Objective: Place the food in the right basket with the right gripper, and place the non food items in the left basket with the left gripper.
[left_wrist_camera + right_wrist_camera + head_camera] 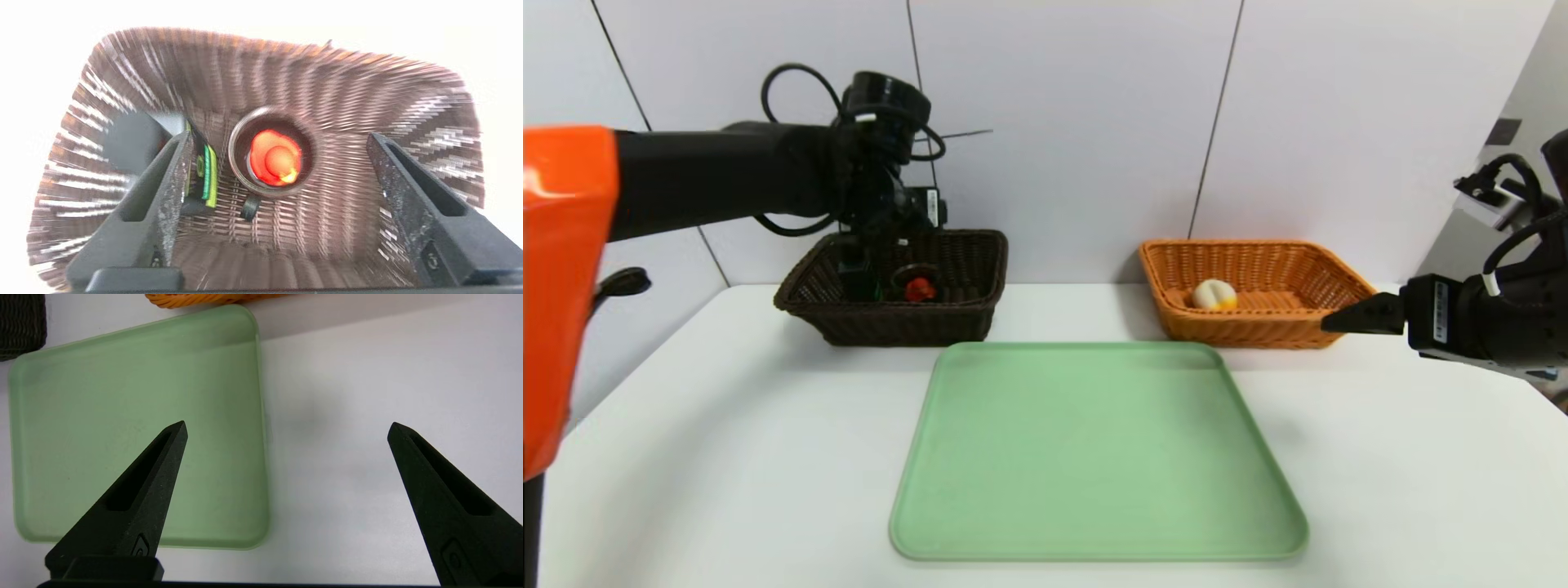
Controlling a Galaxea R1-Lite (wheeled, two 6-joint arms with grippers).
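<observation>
Two baskets noted at the rear of the surface [727,457]: dark basket [968,314] on the left, orange basket [1258,331] on the right. Tray [1094,457] in front of them found bare; no item left to sort in view.

Left pincer [282,171] positioned over the dark basket, jaws spread wide, nothing between them. Below it, resting on the basket floor: a round dark item with a red centre [276,159], and beside it a box-like dark item with green edging [208,171]. Exact nature of both not determinable. Right pincer [286,428] parked above the surface at the right edge of the tray, jaws spread, holding nothing. One pale, peach-like food [1214,295] lying inside the orange basket.

Risks judged from this position:
- Left finger [171,183] well above the green-edged item; sideways drift on withdrawal unlikely to snag it or drag it up the wall.
- Basket light and woven; contact with the rim on the way out likely to shift or tip it, spilling contents.
- Withdrawal path high above the near wall: catch on the weave unlikely.
- Sorting appears complete; further reaching into either basket likely only to disturb placed items.
</observation>
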